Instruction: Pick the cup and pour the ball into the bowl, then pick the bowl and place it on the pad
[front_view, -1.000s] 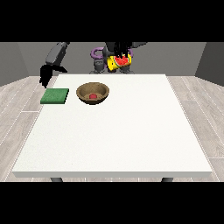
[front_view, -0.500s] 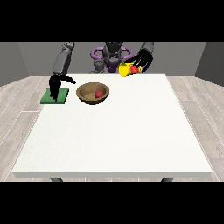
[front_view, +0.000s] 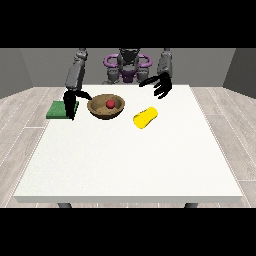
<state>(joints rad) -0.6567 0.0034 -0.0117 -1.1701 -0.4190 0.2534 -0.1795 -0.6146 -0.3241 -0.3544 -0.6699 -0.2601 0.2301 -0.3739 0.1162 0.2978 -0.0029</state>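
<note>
The red ball already sits in the bowl, upper left of centre, beside the green pad. The yellow cup lies tipped on the worktop. Both hands hold nothing — the hand at the view's left hangs just beside the bowl's rim, the hand at the view's right spread. A clumsy rim grasp could tip the ball out.

Single front camera, elevated, across table, facing robot.

yellow cup, red ball, brown bowl, green pad

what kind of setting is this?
Likely a bare tabletop manipulation test room: a large white table on grey wood-plank flooring, plain grey walls, holding a brown wooden bowl and yellow cup.
</note>
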